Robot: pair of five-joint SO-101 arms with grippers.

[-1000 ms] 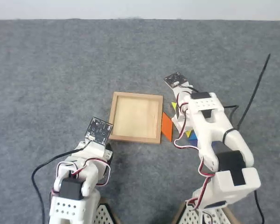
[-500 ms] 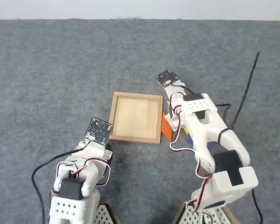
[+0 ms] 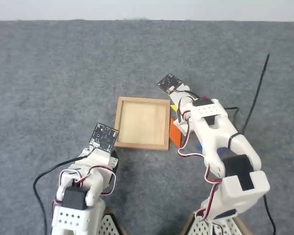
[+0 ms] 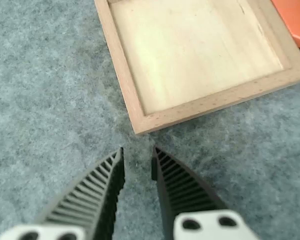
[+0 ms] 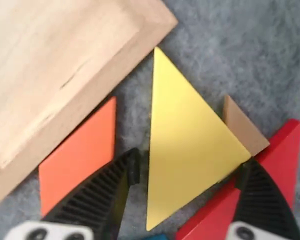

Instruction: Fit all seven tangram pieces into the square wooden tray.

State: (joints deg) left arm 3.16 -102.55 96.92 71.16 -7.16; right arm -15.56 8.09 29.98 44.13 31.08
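The square wooden tray (image 3: 142,145) lies with nothing inside it; its rim (image 4: 225,97) also shows in the left wrist view. My right gripper (image 5: 190,167) is open, low over the carpet by the tray's right side, with the yellow triangle (image 5: 185,150) between its fingers. An orange parallelogram (image 5: 80,165) lies between that triangle and the tray (image 5: 65,60). A red triangle (image 5: 280,165) and a brown piece (image 5: 242,131) touch the yellow one on its other side. My left gripper (image 4: 137,155) stands narrowly open and holds nothing, just off the tray's near left corner.
Grey carpet covers the table. The orange parallelogram (image 3: 175,133) and a bit of a blue piece (image 3: 200,145) show beside the right arm (image 3: 210,122), which covers other pieces. A black cable (image 3: 257,98) trails to the right.
The right arm has swung left, toward the tray's right edge, and now covers more of the pieces. The left arm has not moved.
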